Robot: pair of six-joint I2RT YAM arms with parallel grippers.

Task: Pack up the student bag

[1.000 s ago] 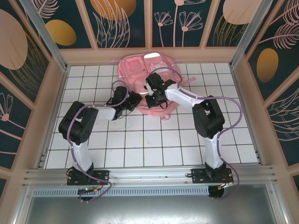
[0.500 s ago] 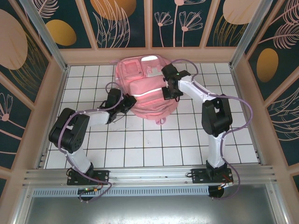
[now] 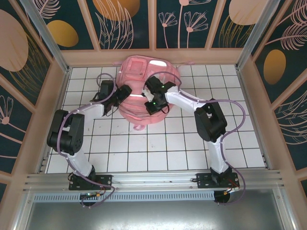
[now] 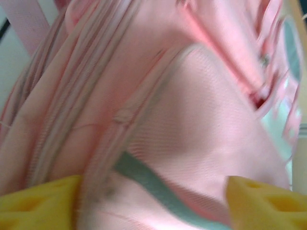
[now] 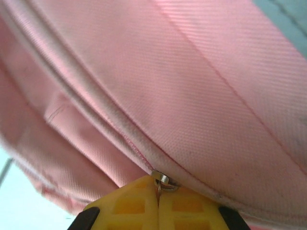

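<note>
Backpack [image 3: 136, 72]: pink, slumped on the white tiled table [image 3: 158, 143] at the 12 o'clock end, with its top against the back wall. A loose strap end trails off its lower edge toward 6 o'clock.

Left gripper [image 3: 123, 92]: you have it at the backpack's 9 o'clock flank, pointed in at the cloth. On the left wrist camera the two yellow fingers [image 4: 266, 203] stand spread wide, one in each lower corner of the view. Pink fabric bulges in the gap between them, crossed by a silver strip [image 4: 148, 179] that runs from 10 toward 4 o'clock. That view is blurred, so I cannot tell whether either pad is actually touching the cloth. Nothing is clamped between them.

Right gripper [image 5: 158, 203]: you have it at the backpack's 4 o'clock side in the overhead view. Its yellow fingers are pressed together with no gap. Right at their tips they pinch a small metal zipper pull [image 5: 161, 180]. The pull sits on a stitched seam [image 5: 96, 120] that runs from 10 o'clock down to the fingertips.
</note>
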